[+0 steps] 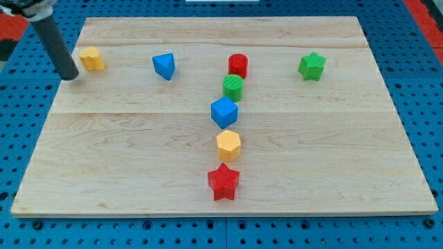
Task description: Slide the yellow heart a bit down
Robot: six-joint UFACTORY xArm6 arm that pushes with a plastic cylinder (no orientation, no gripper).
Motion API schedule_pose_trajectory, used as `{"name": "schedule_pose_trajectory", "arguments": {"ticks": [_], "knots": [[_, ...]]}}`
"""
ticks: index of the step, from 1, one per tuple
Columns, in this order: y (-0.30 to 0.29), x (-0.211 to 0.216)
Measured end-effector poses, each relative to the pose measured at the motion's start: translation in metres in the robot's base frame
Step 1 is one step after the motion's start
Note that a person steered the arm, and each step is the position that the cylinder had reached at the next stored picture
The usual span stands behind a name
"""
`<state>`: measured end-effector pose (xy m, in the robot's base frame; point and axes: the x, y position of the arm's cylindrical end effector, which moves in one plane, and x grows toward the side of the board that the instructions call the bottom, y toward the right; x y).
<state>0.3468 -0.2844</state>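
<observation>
The yellow heart sits in the upper left of the frame on the wooden desk. My tip rests just left of it and slightly lower, very close. There is no claw on the rod, so no claw state can be told. Down the middle of the frame runs a column: red cylinder, green cylinder, blue cube, yellow hexagon, red star.

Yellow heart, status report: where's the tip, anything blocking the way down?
My tip just left of the yellow heart, slightly lower, near the board's top-left corner. Board below the heart bare. Blue block off to its right, clear.
</observation>
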Motion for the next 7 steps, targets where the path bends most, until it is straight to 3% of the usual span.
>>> {"name": "schedule_pose_trajectory", "arguments": {"ticks": [1,3,7], "knots": [[-0.021,-0.022],[0.028,-0.052],[0.044,-0.038]]}}
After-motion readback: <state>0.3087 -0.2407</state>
